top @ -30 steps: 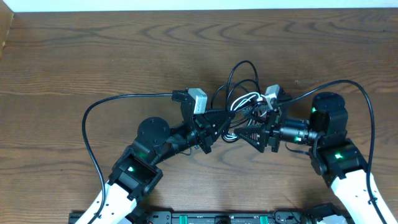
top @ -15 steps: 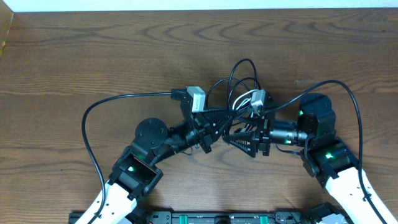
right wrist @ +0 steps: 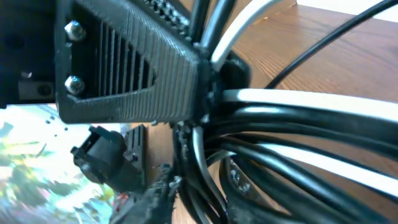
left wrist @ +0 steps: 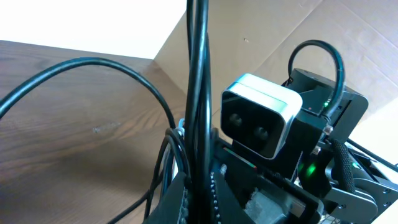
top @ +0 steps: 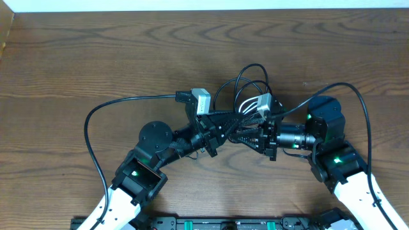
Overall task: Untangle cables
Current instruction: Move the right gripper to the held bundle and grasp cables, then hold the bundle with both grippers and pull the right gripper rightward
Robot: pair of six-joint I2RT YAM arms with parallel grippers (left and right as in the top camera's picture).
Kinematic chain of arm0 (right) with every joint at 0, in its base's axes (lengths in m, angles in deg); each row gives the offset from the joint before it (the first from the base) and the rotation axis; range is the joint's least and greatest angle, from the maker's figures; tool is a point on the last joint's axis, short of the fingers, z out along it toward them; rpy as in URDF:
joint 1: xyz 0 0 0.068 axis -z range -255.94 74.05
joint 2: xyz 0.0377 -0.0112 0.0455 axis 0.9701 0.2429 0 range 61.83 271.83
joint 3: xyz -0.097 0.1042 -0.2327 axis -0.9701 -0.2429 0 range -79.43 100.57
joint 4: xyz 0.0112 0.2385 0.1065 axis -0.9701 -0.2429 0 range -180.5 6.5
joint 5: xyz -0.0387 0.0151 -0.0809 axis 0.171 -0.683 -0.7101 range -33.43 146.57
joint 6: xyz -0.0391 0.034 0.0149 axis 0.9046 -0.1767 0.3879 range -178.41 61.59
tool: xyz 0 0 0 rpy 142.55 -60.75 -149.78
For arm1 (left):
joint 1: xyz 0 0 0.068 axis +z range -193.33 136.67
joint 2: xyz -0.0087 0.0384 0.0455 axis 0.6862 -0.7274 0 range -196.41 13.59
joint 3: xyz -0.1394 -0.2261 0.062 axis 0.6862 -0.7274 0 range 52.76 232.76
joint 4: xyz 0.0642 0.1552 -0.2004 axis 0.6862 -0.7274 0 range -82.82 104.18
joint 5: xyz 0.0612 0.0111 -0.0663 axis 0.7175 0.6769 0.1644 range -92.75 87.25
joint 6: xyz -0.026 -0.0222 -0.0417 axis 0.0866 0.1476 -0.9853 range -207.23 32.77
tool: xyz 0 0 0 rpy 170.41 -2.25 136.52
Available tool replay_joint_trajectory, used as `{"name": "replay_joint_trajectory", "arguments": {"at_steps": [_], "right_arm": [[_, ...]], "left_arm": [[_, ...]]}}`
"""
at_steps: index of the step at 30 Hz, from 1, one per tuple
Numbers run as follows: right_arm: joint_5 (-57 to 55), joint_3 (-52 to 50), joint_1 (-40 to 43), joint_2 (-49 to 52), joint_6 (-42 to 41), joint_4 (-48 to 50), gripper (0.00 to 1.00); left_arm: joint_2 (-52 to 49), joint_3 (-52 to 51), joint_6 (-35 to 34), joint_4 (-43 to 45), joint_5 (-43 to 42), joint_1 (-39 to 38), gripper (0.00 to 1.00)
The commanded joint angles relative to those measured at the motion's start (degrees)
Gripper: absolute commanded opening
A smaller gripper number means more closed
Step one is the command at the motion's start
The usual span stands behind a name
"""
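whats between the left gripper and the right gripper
The cables, black and white, bunched between left gripper and right gripper; the overhead view shows it.

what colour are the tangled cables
The cables are mostly black, with some white running through; clearest in the right wrist view.

This is looking like a robotics lab bench. A left robot arm (top: 137, 169) and a right robot arm (top: 339, 160) are standing on a black rail (top: 223, 225) at the near edge of a dark wood-grain worktop (top: 77, 57), green lights (top: 135, 172) glowing. A white wall (top: 192, 4) is running along the far side, with brown cardboard (top: 5, 32) standing at the far left.
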Motion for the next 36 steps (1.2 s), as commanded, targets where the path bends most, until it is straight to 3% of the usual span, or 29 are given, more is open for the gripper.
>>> {"name": "replay_joint_trajectory", "arguments": {"at_steps": [1,3,18,20,24,28,36], "right_arm": [[-1.2,1.1,-0.1,0.3,0.3,0.3,0.10],[-1.0,1.1,-0.1,0.3,0.1,0.2,0.01],[1.6,1.1,0.0,0.2,-1.7,0.2,0.01],[1.6,1.1,0.0,0.2,-3.0,0.2,0.01],[1.6,1.1,0.0,0.2,-5.8,0.2,0.01],[1.6,1.1,0.0,0.2,-6.8,0.2,0.01],[1.5,1.1,1.5,0.2,-6.8,0.3,0.01]], "left_arm": [[0.4,1.6,-0.9,0.7,-2.1,-0.2,0.07],[0.3,1.6,-0.9,0.7,-1.6,-0.2,0.08],[-2.8,1.6,-0.7,-0.4,4.4,-0.2,0.08],[-3.1,1.6,-0.7,-0.8,5.8,-0.2,0.16],[-3.4,1.6,-0.2,-2.2,8.1,-0.2,0.17],[-3.4,1.6,1.9,-4.6,8.5,-0.2,0.47],[-3.4,1.6,1.9,-7.2,8.5,-0.2,0.69]]}}
